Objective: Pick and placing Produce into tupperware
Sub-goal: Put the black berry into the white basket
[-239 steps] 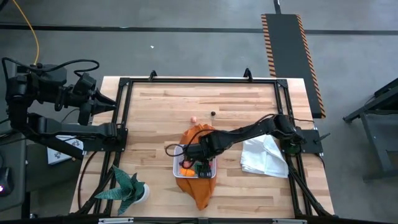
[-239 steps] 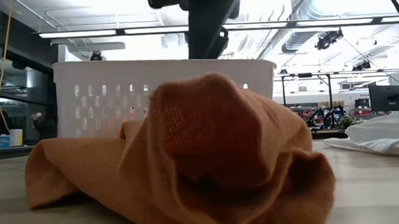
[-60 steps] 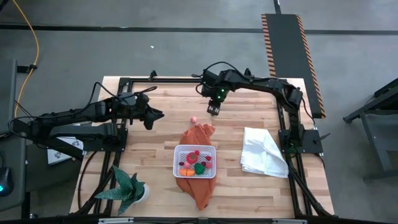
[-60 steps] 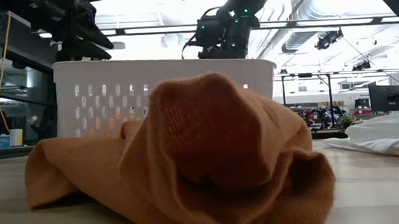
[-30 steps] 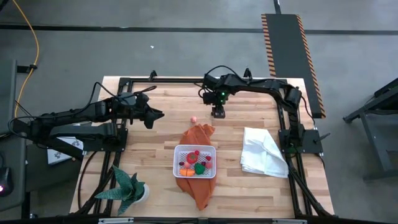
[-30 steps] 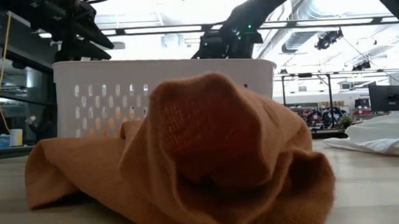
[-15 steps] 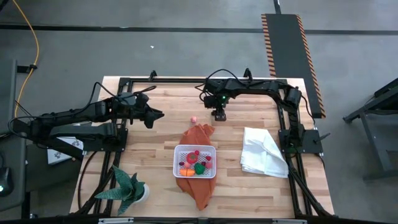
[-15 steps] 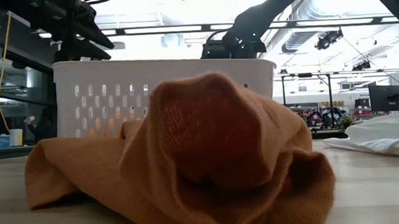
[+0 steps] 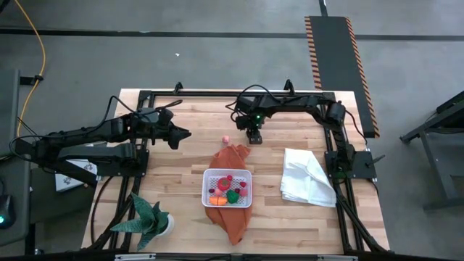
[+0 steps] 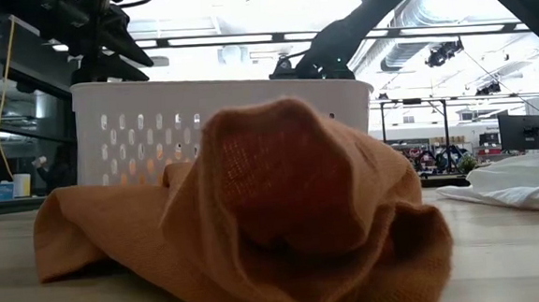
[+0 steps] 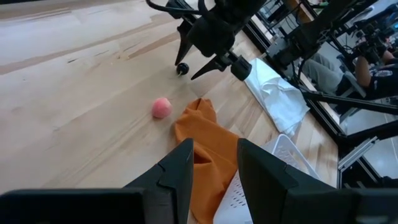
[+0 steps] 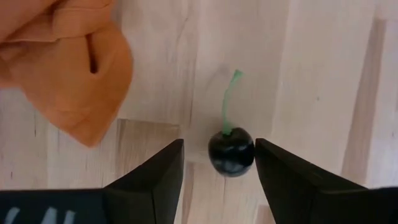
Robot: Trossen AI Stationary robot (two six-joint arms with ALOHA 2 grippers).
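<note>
The right end effector point(image 9: 253, 137) has come lower than half a second ago and now sits spread at the table point(image 9: 188, 116), its fingers point(image 12: 147, 180) standing either side of a dark cherry point(image 12: 231, 151) with a green stem, not yet touching it. The left end effector point(image 9: 181, 134) is barely moving; it hangs over the table's left part, fingers point(image 11: 178, 174) parted with nothing between them. The tupperware point(image 9: 227, 188) rests on the orange cloth point(image 9: 230, 156) with red, orange and green produce point(image 9: 228, 191) inside. A pink piece point(image 9: 225, 139) lies on bare wood just beside the cloth. In the low view the cloth hides the cherry and part of the container; the right arm covers the cherry from above.
</note>
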